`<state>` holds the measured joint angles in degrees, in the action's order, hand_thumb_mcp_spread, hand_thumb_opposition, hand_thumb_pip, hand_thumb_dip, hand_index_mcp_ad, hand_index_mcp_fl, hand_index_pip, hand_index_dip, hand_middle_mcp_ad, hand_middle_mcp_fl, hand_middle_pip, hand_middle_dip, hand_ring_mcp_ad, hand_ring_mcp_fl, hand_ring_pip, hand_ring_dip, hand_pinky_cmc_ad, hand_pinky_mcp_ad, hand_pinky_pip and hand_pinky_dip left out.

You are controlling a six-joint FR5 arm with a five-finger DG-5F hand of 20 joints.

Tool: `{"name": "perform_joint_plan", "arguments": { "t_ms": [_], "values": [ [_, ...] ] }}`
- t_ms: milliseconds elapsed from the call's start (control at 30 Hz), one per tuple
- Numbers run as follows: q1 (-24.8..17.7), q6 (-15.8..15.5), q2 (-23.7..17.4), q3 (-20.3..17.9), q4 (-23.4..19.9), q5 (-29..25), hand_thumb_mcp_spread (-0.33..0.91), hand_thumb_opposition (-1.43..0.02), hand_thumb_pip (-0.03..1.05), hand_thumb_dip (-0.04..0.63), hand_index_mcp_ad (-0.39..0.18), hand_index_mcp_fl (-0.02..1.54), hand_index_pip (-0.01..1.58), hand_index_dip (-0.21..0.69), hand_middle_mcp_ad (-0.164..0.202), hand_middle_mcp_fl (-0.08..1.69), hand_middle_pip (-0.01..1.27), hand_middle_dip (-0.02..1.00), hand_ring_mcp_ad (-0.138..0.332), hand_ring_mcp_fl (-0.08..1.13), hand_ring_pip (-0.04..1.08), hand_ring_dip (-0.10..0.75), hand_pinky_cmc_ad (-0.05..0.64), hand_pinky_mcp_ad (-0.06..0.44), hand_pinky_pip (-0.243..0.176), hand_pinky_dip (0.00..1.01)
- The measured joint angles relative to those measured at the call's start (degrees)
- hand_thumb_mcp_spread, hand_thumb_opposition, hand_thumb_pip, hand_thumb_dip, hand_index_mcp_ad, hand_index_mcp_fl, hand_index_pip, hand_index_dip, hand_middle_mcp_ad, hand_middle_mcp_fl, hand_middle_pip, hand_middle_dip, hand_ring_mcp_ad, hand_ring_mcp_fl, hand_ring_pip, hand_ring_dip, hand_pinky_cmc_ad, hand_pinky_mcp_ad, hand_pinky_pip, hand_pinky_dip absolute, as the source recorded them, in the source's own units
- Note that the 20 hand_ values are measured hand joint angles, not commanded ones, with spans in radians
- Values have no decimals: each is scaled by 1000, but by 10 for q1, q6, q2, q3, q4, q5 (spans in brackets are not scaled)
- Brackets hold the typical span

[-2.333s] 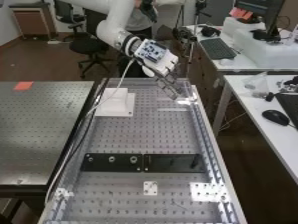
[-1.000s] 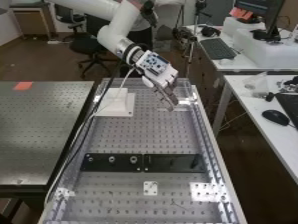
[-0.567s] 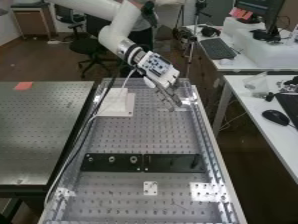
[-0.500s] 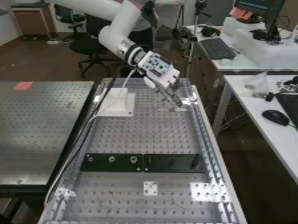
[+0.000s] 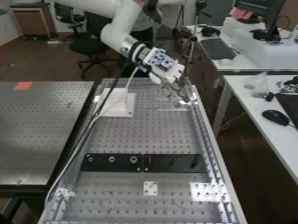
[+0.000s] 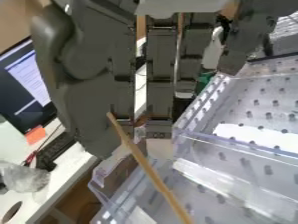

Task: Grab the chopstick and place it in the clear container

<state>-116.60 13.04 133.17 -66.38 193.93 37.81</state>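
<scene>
In the high view the hand (image 5: 171, 79) is over the bench's far right part, its fingertips close above the clear container (image 5: 173, 109). The wrist view has the hand (image 6: 86, 92) with its thumb and fingers closed on the tan chopstick (image 6: 154, 177). One end of the chopstick lies against the thumb; its length slants out past the fingertips, over or beside transparent walls. Those walls belong to the clear container (image 6: 249, 146), whose rim runs close to the fingertips. Whether the chopstick's far end is above or inside the container, I cannot tell.
A white block (image 5: 118, 106) stands left of the hand on the perforated bench (image 5: 149, 135), near a loose cable. Black plates (image 5: 143, 162) lie across the middle. Clear side rails edge the bench; a desk (image 5: 256, 107) with a mouse stands at the right.
Over the last half second the hand has moved right and slightly toward the bench's far end, with its fingertips now nearer the right rail. Earlier it had swung a little left and toward the near end.
</scene>
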Motion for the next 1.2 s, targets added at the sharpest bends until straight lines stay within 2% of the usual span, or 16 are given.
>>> {"name": "perform_joint_plan", "arguments": {
  "t_ms": [67,167,367,500,567,667,733,867,933,967,1033,1067,1133,1200],
  "values": [
    [0,-16,0,6,-5,9,517,-867,494,333,-148,1077,33,522,56,1045,117,623,51,288,91,424,325,264,2,201],
    [2,-34,0,17,-13,23,489,-866,494,333,-152,990,33,524,52,883,89,627,52,211,93,426,321,265,-12,223],
    [4,-42,2,26,-11,30,438,-838,494,319,-152,813,21,531,54,674,87,641,56,115,89,429,325,264,-61,286],
    [5,-49,-4,20,-16,22,421,-819,494,319,-152,719,19,532,54,545,87,637,58,66,93,429,328,265,-58,309],
    [5,-54,-13,10,-26,18,407,-822,494,304,-152,653,19,564,54,457,86,627,66,47,89,426,328,265,-77,311],
    [5,-68,-38,-22,-64,14,408,-796,463,302,-154,541,14,579,59,375,87,604,75,12,89,426,346,265,-79,323],
    [7,-84,-61,-52,-105,17,393,-791,428,291,-152,473,9,579,59,384,89,576,82,0,87,422,346,265,-79,323],
    [12,-114,-97,-99,-162,26,379,-745,398,255,-152,389,9,583,59,304,87,518,87,0,99,396,349,264,-75,325],
    [19,-147,-126,-130,-193,34,375,-742,393,236,-152,391,12,583,59,302,87,504,84,0,98,379,349,269,-75,325],
    [21,-155,-132,-136,-198,36,363,-728,393,222,-155,393,9,578,56,300,87,487,82,0,94,367,351,281,-75,321],
    [33,-196,-161,-161,-220,49,354,-730,393,195,-152,393,23,574,59,298,98,471,89,0,101,353,344,281,-75,321],
    [36,-206,-167,-166,-225,53,354,-730,393,180,-152,393,17,559,59,300,99,456,93,0,101,342,356,281,-75,325],
    [50,-235,-187,-179,-236,74,358,-726,389,176,-152,393,21,557,59,298,101,442,99,0,103,340,360,281,-75,326],
    [75,-267,-210,-192,-247,116,356,-712,382,176,-152,394,21,555,59,298,101,443,99,0,101,328,360,281,-75,323]
  ]
}}
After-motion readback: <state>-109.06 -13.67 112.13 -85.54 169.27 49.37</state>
